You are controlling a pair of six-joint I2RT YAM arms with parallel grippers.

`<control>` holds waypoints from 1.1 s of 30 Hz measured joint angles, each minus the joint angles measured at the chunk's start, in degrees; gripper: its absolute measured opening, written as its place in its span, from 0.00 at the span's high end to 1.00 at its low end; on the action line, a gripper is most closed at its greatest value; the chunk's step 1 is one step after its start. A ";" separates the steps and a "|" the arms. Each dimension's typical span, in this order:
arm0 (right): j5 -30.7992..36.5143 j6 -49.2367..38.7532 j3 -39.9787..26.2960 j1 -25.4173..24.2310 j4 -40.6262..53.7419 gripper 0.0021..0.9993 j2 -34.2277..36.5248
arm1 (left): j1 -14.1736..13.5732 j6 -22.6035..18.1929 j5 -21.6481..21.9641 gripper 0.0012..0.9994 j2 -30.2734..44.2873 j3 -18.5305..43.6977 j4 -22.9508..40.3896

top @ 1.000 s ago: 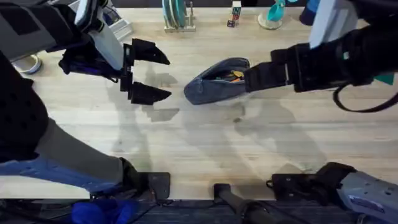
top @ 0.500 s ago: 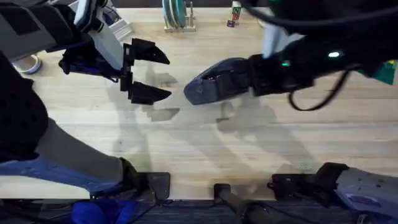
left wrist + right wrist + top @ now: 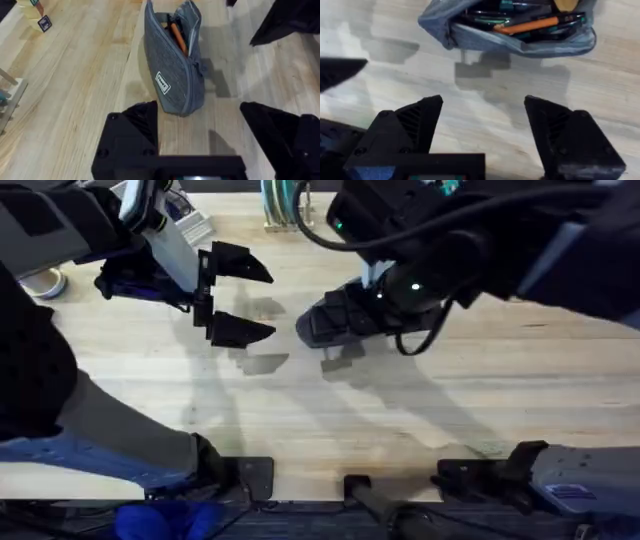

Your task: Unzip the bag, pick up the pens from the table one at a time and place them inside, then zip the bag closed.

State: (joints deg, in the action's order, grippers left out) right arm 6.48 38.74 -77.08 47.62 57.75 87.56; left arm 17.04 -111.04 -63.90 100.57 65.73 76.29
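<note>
The bag [image 3: 175,65] lies on the desk [image 3: 330,415] near its middle, unzipped, its mouth gaping along the top seam. Pens [image 3: 530,23] sit inside, an orange one lying uppermost among darker ones; no pens are visible loose on the desk around it. The pouch is soft grey fabric and looks light, so it would likely sag, fold or slide under a push rather than hold its shape; the filled body gives it some bulk but little stiffness. A firm hold is best taken on the zipper pull, while one end of the pouch is pinned or pinched so the fabric stays taut as the slider runs. Where the pull sits cannot be made out for certain.

The right hand [image 3: 485,127] hovers just beside the bag, its fingers spread wide and holding nothing. The left hand [image 3: 235,298] hangs to the bag's other side, a little apart, also wide open and empty. With the pens apparently all in, the step ahead seems to be closing the zip, a two-handed job on so limp an object.
</note>
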 joint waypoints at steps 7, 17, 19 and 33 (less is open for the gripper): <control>0.03 2.95 0.00 0.00 -4.37 0.00 2.98 | 0.00 0.00 -0.44 0.00 0.00 0.00 0.00; 0.00 4.12 0.00 0.00 -9.40 0.00 7.61 | 0.00 0.00 -0.65 0.00 0.00 0.00 0.00; 0.01 4.60 0.00 0.00 -9.77 0.00 8.35 | 0.00 0.00 -0.66 0.00 0.00 0.00 0.00; 0.01 5.86 0.00 0.00 -14.07 0.00 10.29 | 0.00 0.00 -0.66 0.01 0.00 0.00 0.00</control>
State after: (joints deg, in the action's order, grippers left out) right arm 6.48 44.60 -77.08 47.62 43.68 97.84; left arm 17.04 -111.04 -64.55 100.57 65.73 76.29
